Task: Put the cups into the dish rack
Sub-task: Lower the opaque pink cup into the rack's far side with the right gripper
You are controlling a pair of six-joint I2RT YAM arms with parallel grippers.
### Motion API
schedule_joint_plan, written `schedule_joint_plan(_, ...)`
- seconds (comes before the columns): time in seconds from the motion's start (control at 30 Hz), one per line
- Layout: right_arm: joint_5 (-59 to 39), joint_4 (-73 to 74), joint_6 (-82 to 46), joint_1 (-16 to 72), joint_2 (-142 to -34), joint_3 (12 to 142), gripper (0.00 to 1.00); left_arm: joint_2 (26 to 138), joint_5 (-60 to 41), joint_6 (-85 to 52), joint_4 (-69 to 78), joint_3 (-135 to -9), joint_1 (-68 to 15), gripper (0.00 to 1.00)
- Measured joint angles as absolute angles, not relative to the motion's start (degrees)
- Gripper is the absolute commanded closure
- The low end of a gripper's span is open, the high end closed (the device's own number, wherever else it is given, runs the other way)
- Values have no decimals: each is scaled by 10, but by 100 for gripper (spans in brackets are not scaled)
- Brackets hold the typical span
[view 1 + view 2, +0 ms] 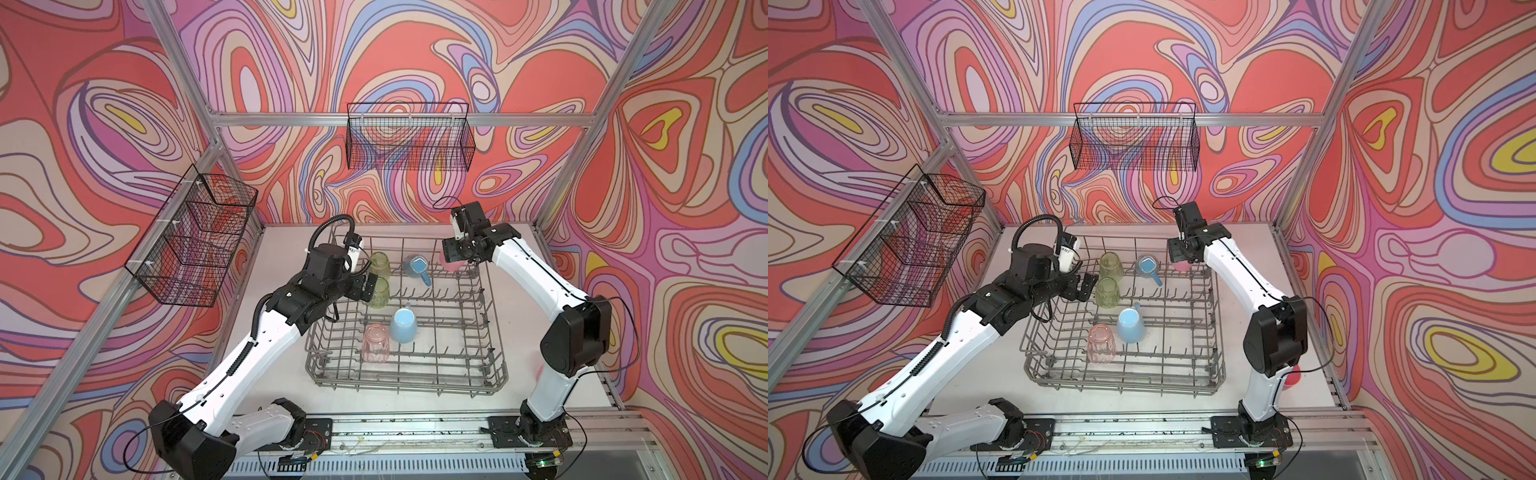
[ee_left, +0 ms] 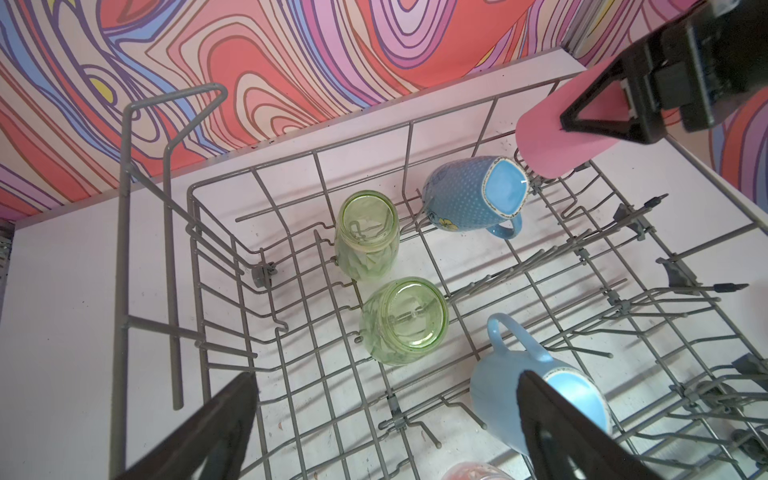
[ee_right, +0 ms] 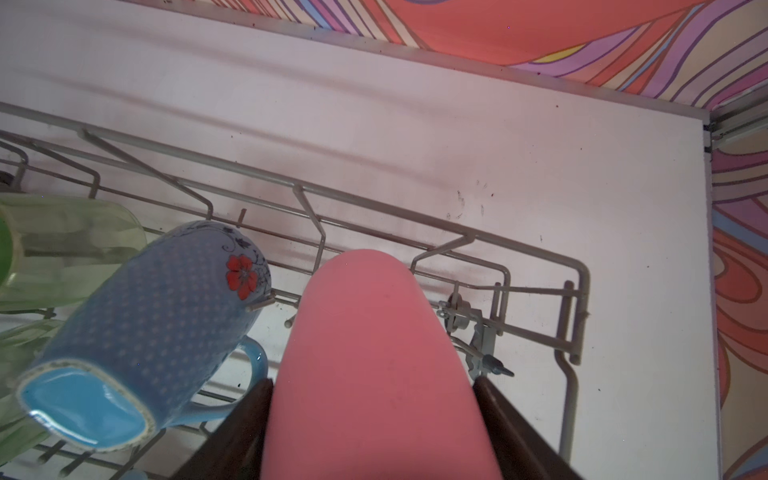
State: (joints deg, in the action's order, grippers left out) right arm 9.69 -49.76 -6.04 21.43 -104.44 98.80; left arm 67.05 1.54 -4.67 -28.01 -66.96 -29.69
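Five cups sit bottom-up in the dish rack (image 1: pixel 415 380) at the middle of the counter (image 1: pixel 519 332). We note two green tumblers (image 1: pixel 379 266) (image 1: pixel 379 293) by the rack's far left corner. A dotted blue mug (image 1: pixel 415 266) leans at the far edge. A plain blue mug (image 1: pixel 404 326) is mid-rack, with a clear pink tumbler (image 1: pixel 375 343) just beside it, nearer the front edge. The right gripper (image 3: pixel 374 390) is clamped on an opaque pink cup (image 3: pixel 365 332) over the rack's far right corner. The left gripper (image 2: pixel 384 376) hangs above the green tumblers, jaws wide apart and holding nothing. A second pink cup (image 1: pixel 1293 377) sits near the counter's right edge, mostly hidden by the right arm.
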Motion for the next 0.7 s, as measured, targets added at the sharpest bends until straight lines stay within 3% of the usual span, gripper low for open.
schedule_joint_plan(0.7, 103, -507, -51, 219, -1097, 990, 47, 670, 6, -52, -255, -663, -297, 2)
